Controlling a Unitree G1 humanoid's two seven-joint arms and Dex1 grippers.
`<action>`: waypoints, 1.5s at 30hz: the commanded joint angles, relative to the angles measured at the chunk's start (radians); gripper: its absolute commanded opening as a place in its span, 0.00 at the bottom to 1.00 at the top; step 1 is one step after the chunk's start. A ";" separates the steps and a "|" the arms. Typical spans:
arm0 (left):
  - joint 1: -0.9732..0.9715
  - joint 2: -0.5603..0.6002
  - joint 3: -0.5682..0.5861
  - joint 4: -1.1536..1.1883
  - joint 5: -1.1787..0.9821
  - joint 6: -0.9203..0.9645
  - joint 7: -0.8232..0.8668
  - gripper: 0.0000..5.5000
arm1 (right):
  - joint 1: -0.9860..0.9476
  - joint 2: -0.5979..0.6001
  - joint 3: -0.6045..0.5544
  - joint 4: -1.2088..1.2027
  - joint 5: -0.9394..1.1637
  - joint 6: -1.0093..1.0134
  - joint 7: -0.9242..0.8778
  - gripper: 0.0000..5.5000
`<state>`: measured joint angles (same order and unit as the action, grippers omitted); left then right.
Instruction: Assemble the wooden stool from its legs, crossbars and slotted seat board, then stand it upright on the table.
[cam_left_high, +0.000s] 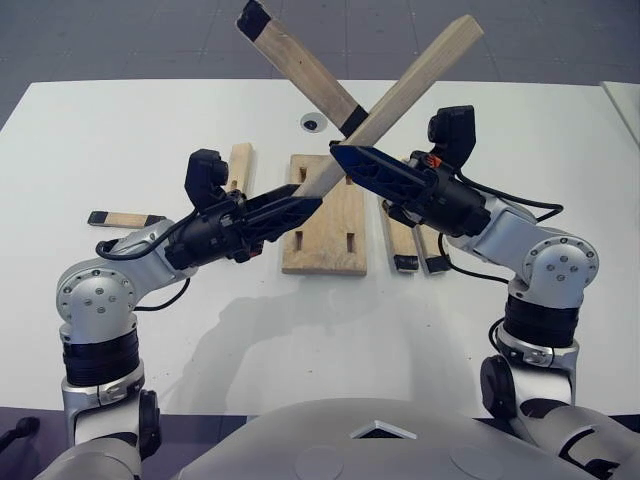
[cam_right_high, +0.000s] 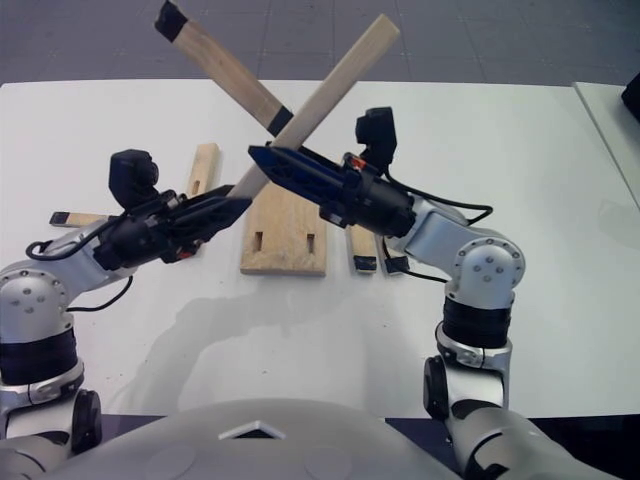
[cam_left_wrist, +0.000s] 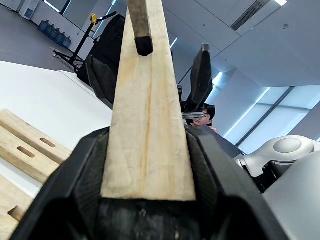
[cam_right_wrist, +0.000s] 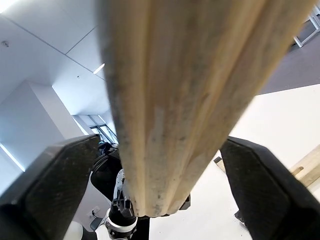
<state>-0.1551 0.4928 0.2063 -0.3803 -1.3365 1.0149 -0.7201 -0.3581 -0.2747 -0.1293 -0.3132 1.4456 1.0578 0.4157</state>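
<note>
1. Left gripper: I have it clamped on the lower end of a plain bar that slants to the upper right of the frame.
2. Right gripper: fingers around the same bar, near where it meets a black-tipped bar slanting to the upper left.
3. Both bars cross as an X at upper centre, raised off the table, probably for joining.
4. The slotted seat board lies flat at centre frame below the X, awaiting fitting.

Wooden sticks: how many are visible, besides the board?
6. The left gripper and right gripper are both on one stick, crossed in the air with a second; one lies far left, one left of the board, two right of it. More may be hidden.
</note>
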 joint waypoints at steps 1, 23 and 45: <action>-0.007 0.032 -0.004 -0.009 -0.026 0.012 -0.020 0.37 | -0.024 -0.041 0.013 -0.007 0.022 0.015 0.042 0.65; -0.002 0.060 0.022 0.058 0.118 -0.123 0.001 0.59 | -0.053 -0.150 -0.020 -0.003 0.036 -0.026 0.092 0.37; 0.125 0.075 -0.468 -0.082 1.117 -0.226 0.433 0.98 | 0.163 -0.322 -0.108 -0.040 -0.194 -0.097 0.174 0.37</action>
<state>-0.0416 0.5371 -0.2346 -0.4376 -0.2548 0.7421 -0.2764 -0.1909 -0.5879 -0.2385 -0.3378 1.2759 0.9742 0.5854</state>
